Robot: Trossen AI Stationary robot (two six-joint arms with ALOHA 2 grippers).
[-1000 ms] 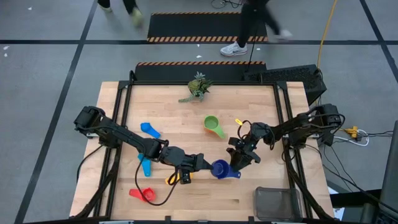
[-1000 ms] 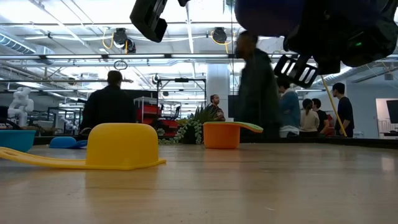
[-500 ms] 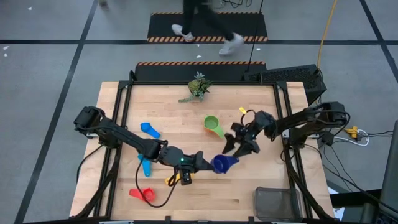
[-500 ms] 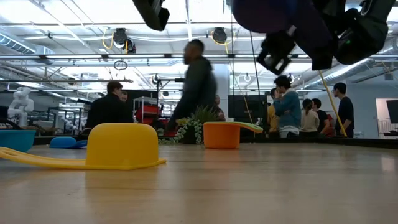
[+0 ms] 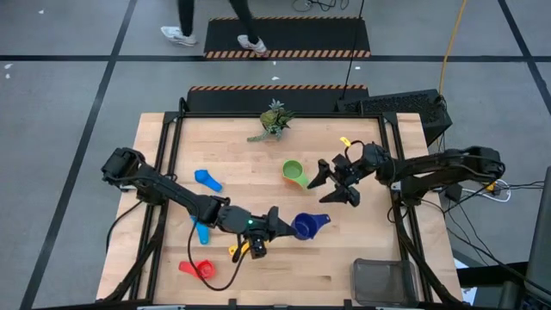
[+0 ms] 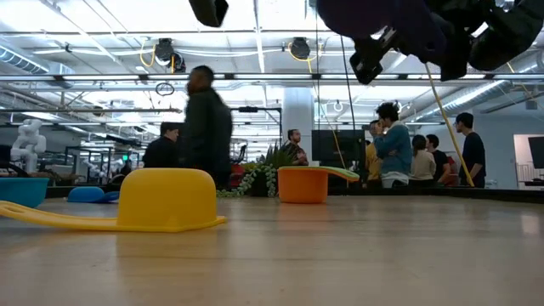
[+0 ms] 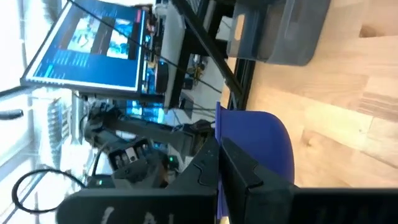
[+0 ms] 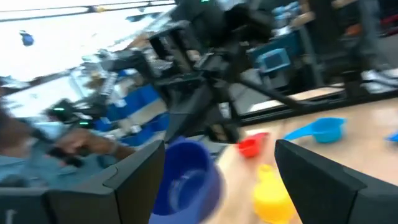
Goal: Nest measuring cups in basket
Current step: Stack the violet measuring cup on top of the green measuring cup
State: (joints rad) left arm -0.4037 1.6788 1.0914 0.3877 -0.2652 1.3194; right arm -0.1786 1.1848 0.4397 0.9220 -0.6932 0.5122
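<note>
Pinched fingers of the left gripper [image 5: 282, 226] clamp the dark blue plastic measuring cup [image 5: 306, 226] by its rim, holding it above the middle of the wooden table [image 5: 232, 164]. Just beyond it, the right gripper [image 5: 337, 182] hangs with its fingers spread wide and empty, beside the green cup [image 5: 294, 172]. A yellow cup [image 6: 161, 201] sits upside down under the left arm; light blue cups [image 5: 207, 180] and a red cup [image 5: 200, 269] lie farther left. At the table's near right corner sits the grey see-through plastic basket [image 5: 385, 282].
</note>
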